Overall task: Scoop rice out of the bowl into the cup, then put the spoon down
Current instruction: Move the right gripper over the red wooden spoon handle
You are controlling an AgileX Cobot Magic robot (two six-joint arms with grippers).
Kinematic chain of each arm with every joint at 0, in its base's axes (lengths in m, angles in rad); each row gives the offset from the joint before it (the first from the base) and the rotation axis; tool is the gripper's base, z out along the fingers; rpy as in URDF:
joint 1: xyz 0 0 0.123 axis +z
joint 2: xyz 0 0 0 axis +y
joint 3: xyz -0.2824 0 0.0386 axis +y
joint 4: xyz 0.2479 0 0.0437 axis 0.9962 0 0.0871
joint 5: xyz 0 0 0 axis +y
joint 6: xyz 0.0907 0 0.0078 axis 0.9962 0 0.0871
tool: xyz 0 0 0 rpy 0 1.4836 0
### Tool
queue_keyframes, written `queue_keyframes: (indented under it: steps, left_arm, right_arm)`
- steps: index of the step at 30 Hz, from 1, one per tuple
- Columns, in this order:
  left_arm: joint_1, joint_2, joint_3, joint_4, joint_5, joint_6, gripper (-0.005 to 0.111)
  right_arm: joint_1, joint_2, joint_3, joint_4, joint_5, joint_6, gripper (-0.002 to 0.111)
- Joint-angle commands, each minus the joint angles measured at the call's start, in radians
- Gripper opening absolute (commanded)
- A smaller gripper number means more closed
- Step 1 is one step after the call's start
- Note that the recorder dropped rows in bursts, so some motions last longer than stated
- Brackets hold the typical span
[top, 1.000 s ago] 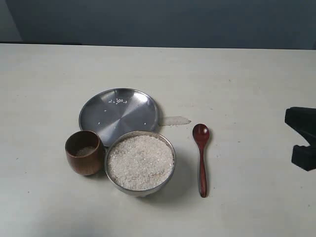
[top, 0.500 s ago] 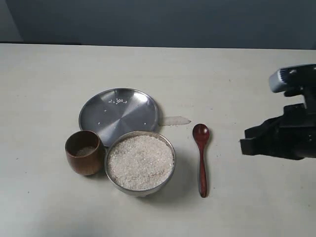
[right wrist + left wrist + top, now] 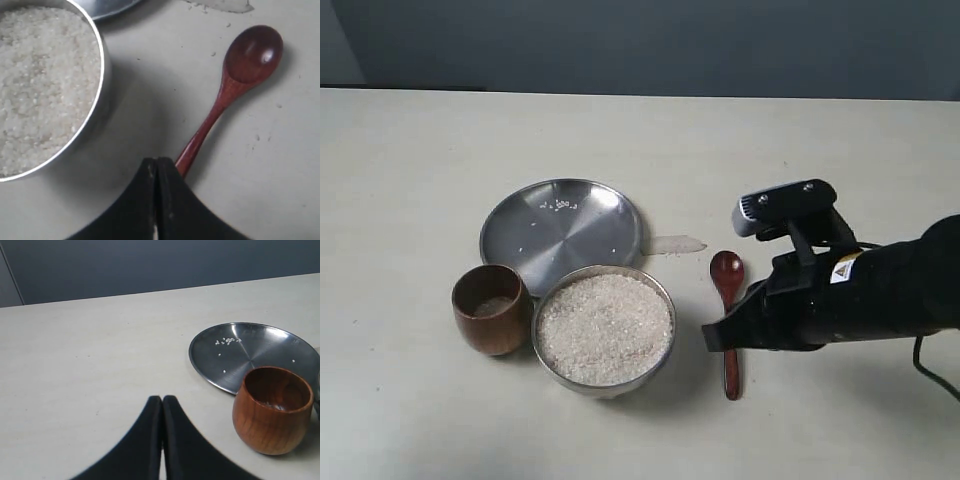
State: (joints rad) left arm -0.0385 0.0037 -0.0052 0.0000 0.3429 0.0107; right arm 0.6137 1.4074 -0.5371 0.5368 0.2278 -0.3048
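Observation:
The steel bowl (image 3: 665,300) (image 3: 102,75) stands near the table's front, heaped with white rice (image 3: 605,327) (image 3: 40,75). To its left is the brown wooden cup (image 3: 491,308) (image 3: 272,410), with a few grains inside. The dark red wooden spoon (image 3: 727,275) (image 3: 240,75) lies flat to the right of the bowl, its small bowl pointing away. My right gripper (image 3: 712,340) (image 3: 158,161) is shut and empty, hovering over the middle of the spoon's handle. My left gripper (image 3: 162,399) is shut and empty above bare table beside the cup; the exterior view does not show it.
A flat steel plate (image 3: 562,230) (image 3: 250,352) with a few stray grains lies behind the cup and bowl. A pale smear (image 3: 675,244) marks the table right of the plate. The right arm's black body (image 3: 860,290) hangs over the table's right side.
The right arm has swept in from the right edge toward the left and now covers the spoon's handle. Bowl, cup, spoon and plate have not moved.

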Motion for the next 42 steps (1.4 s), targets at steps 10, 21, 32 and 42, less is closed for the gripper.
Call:
queue_keyframes:
  steps: [10,21,32,42]
  left_arm:
    - [-0.003,-0.004,0.005,0.006,-0.012,-0.002,0.0]
    - [-0.003,-0.004,0.005,0.006,-0.012,-0.002,0.0]
    - [-0.003,-0.004,0.005,0.006,-0.012,-0.002,0.0]
    - [-0.003,-0.004,0.005,0.045,-0.248,-0.011,0.0]
  right_arm:
    - [0.005,0.091,-0.007,-0.043,-0.019,0.013,-0.001]
    - [0.005,0.091,-0.007,-0.042,-0.067,0.007,-0.001]
    - [0.005,0.091,-0.007,-0.039,-0.076,0.007,-0.001]
    - [0.005,0.091,-0.007,-0.042,-0.08,0.007,-0.001]
